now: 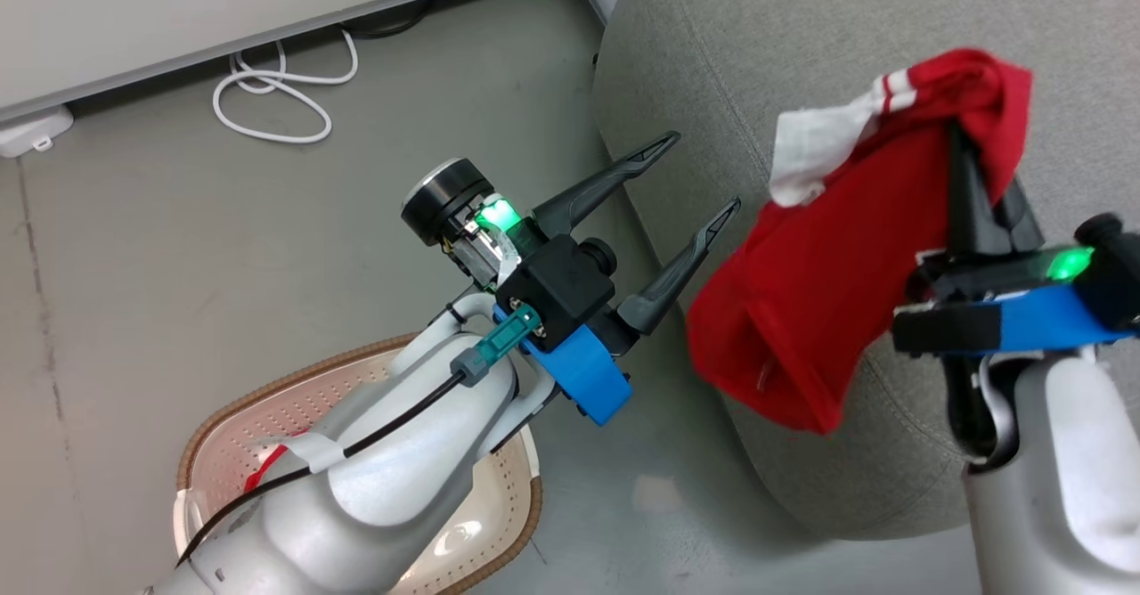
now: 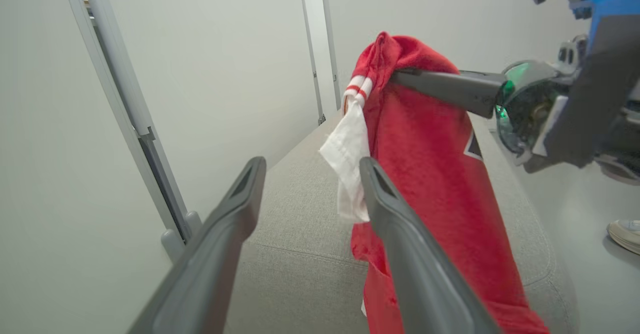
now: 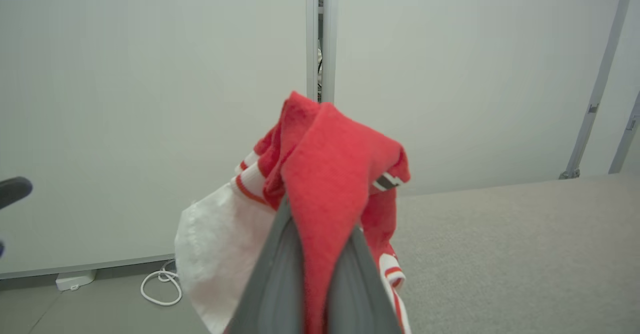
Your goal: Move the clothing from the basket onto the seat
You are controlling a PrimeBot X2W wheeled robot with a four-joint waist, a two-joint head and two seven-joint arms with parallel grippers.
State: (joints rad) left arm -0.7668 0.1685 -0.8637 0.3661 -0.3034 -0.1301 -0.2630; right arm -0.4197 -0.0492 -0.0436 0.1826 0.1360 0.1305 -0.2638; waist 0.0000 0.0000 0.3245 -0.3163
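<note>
My right gripper (image 1: 960,136) is shut on a red garment (image 1: 819,292) with white striped trim, which hangs above the grey seat (image 1: 802,34). In the right wrist view the garment (image 3: 330,174) is bunched between the shut gripper (image 3: 320,224). My left gripper (image 1: 707,170) is open and empty, just left of the hanging cloth. In its wrist view the left gripper (image 2: 310,166) frames the garment (image 2: 430,174) and the seat (image 2: 300,214). The cream basket (image 1: 223,426) sits on the floor at lower left, mostly behind my left arm, with a scrap of red (image 1: 263,475) inside.
A white cable (image 1: 276,96) lies coiled on the grey floor by the wall, beside a white box (image 1: 36,132). Metal panel frames (image 2: 130,114) stand behind the seat. A shoe (image 2: 625,234) rests on the floor at the right.
</note>
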